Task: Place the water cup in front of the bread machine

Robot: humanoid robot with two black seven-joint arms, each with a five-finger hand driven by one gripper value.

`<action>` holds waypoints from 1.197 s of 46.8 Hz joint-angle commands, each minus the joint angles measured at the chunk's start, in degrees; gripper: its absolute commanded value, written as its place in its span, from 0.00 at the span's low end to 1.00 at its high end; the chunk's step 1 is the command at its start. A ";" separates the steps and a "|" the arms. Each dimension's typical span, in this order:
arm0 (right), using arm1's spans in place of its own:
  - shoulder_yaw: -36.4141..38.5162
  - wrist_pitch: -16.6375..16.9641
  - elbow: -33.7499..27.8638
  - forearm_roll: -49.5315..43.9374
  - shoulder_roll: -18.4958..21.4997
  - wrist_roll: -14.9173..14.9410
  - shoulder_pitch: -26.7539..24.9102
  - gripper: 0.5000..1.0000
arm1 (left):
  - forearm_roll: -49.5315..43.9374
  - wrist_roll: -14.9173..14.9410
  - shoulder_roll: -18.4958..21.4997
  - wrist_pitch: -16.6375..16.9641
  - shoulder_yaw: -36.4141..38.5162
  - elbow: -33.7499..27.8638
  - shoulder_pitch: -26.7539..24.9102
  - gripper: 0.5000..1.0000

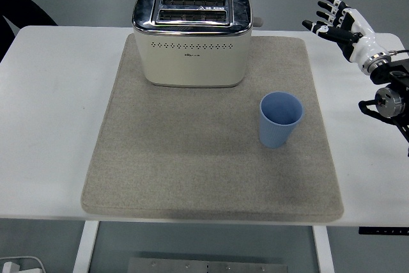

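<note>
cup upright on the mat, toaster behind.
right hand raised, fingers spread, empty.

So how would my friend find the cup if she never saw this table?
Look at the big grey mat on the white table. A cream toaster stands at its far end; nearer and to the right stands the cup. It is the only blue thing there.

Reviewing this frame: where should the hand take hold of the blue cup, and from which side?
Grip the blue cup around its side wall, about mid-height, coming from the right. It stands upright and open-topped on the grey mat, with no handle, and tapers toward the base, so a wrap around the wall probably suits it. The right hand is open on that side; the toaster stands to the cup's far left.
</note>
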 commanded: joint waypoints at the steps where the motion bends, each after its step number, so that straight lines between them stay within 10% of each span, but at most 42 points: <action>1: -0.08 -0.07 0.07 -0.09 -0.06 0.24 -0.20 0.87 | 0.00 0.00 0.00 0.09 -0.01 0.00 0.00 1.00; 25: -1.22 -4.38 28.27 -0.79 -17.89 1.47 -4.51 0.86 | 0.00 0.00 0.00 0.00 -0.01 0.00 0.00 1.00; 56: -1.05 -6.66 51.40 -10.01 -36.53 12.02 -22.08 0.81 | 0.00 0.00 0.00 0.00 -0.01 0.00 0.00 1.00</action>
